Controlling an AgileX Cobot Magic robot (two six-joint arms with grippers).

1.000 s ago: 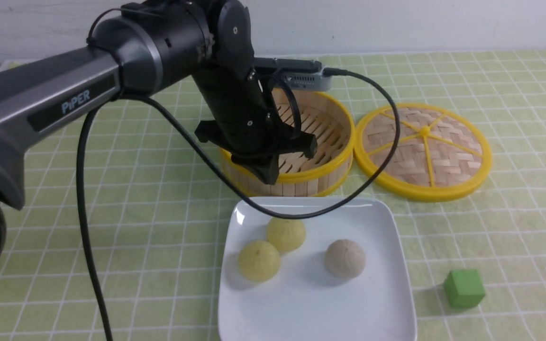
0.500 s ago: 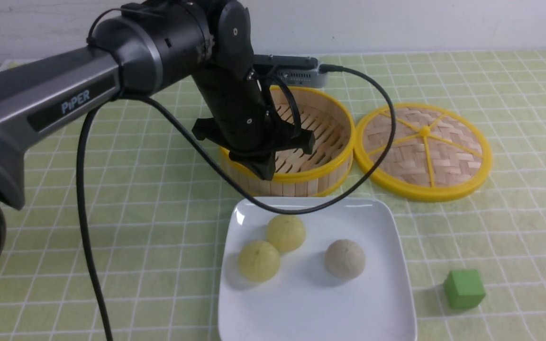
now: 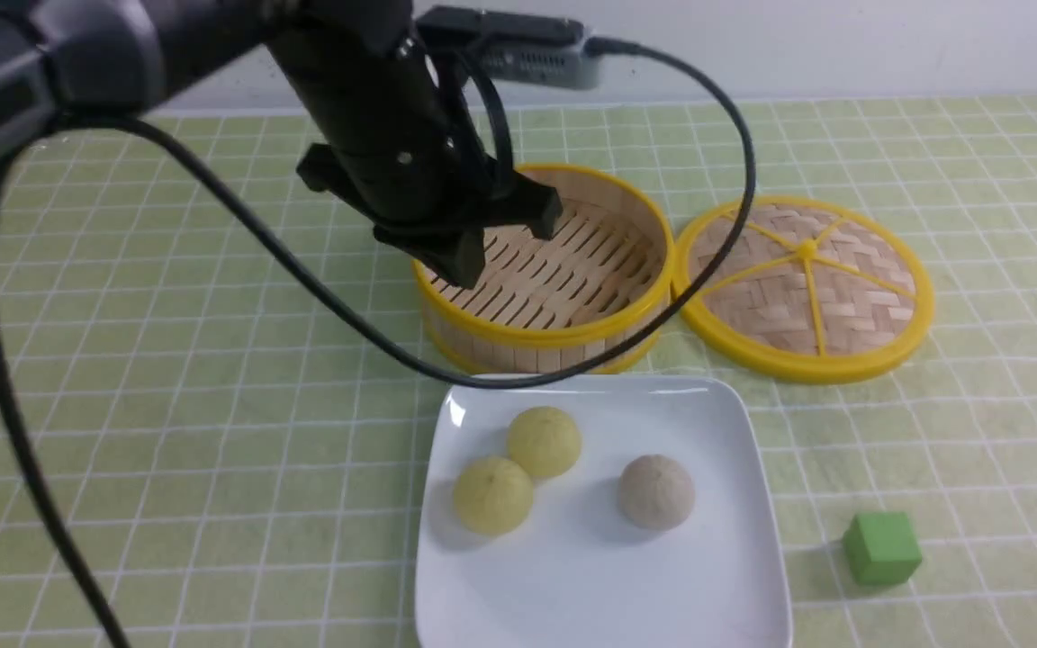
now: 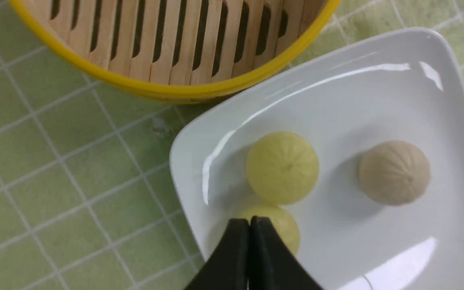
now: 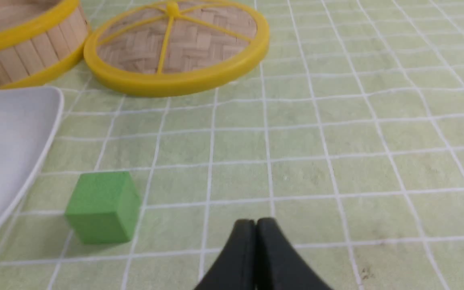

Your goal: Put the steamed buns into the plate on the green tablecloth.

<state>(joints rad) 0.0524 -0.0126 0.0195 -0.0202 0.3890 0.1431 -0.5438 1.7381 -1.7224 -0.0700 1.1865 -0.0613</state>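
Left gripper (image 3: 462, 268): I see the jaws pressed flat together with nothing between them. It is raised above the table and, in the front view, shows in front of the left rim of the bamboo steamer (image 3: 563, 337).
Right gripper (image 5: 255, 226): the jaws are clenched on nothing, low over the green tablecloth (image 3: 212, 405). The green cube (image 3: 881, 547) is near it.
Steamed buns (image 3: 544, 441): all three sit on the plate (image 3: 590, 585).
Yellow pair: these are in the plate's left half, side by side. They look to be touching.
Greyish bun (image 3: 656, 491): it lies apart from the pair, to their right, near the plate's middle.
Plate: it lies flat on the cloth, its far edge just beside the steamer's near wall.
Woven lid (image 3: 807, 288): it lies flat on the cloth to the right of the steamer, and the two rims look to be touching.
Cable (image 3: 365, 328): a black loop from the left arm sags across the steamer's front, down to the plate's far edge.
Green cube: on the cloth, to the right of the plate and clear of its rim.
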